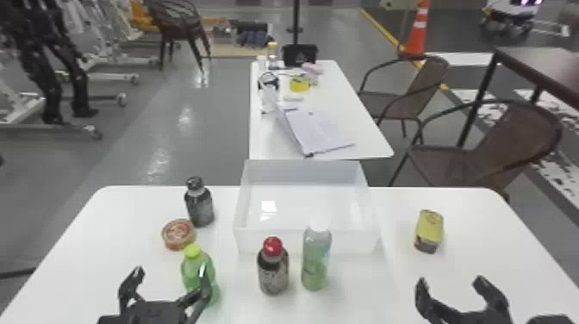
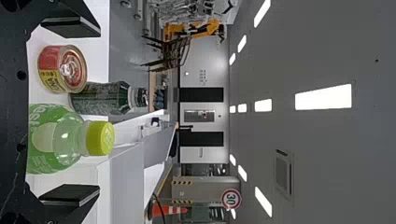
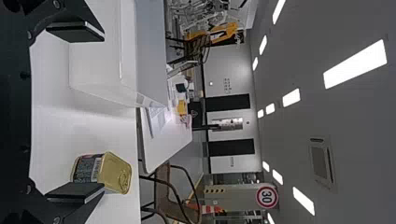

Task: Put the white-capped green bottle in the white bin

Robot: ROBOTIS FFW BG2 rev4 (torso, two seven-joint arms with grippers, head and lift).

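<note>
The white-capped green bottle (image 1: pixel 315 258) stands upright on the counter (image 1: pixel 487 219), just on the near side of the white bin (image 1: pixel 353 241) and a little right of that bin's middle; whether it touches the near wall I cannot tell. The white bin sits at the far edge of the counter, open at the top, and no bottle or can is inside it. Just left of the white-capped green bottle is an upright dark bottle with a red cap (image 1: pixel 273 271), a gap between the two. Farther left stands a green bottle with a yellow cap (image 1: pixel 194 269). The left gripper (image 1: pixel 170 271) is at the near left, its fingers wide apart and holding nothing; in the head view one of them crosses in front of the yellow-capped bottle. On the far side of that bottle lies a flat round can (image 1: pixel 178 235), with an upright black bottle (image 1: pixel 200 209) just beyond it, to the right. On the right side of the counter is a yellow can (image 1: pixel 429 230), well apart from the white bin. The right gripper (image 1: pixel 450 282) is nearer than this can, its fingers also wide and empty. Past the far edge, a second white table (image 1: pixel 366 144) carries an open notebook (image 1: pixel 321 129) and, farther off, a yellow roll (image 1: pixel 299 84).
</note>
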